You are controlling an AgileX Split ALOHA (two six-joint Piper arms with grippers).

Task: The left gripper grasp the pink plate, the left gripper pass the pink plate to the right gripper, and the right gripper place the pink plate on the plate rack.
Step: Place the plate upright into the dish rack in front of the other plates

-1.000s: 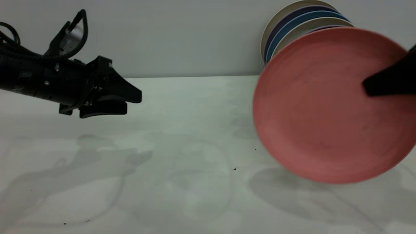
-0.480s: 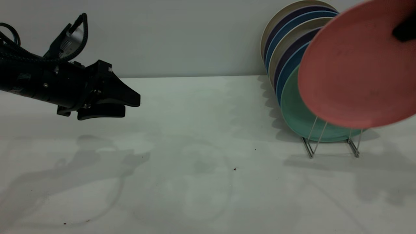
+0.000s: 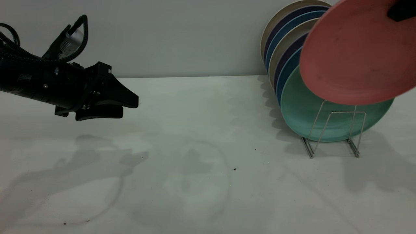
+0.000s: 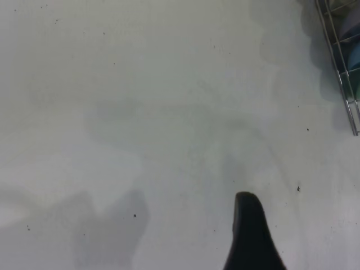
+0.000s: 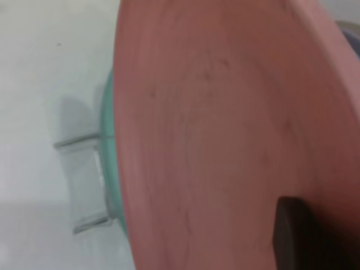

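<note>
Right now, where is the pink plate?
In the exterior view, the pink plate is in the air at upper right, held by the right gripper, just above and in front of the green plate in the plate rack.

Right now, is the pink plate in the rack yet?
Not yet. The handover looks done: the left tool hangs empty over the table's left side. The right tool holds the pink plate tilted above the plate rack, in front of the green plate. Lowering it in remains.

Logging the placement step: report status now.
Right hand shut on pink plate, held above plate rack. Left hand idle over table, left side. Front loop free ahead of mint-green plate; nothing blocking.
</note>
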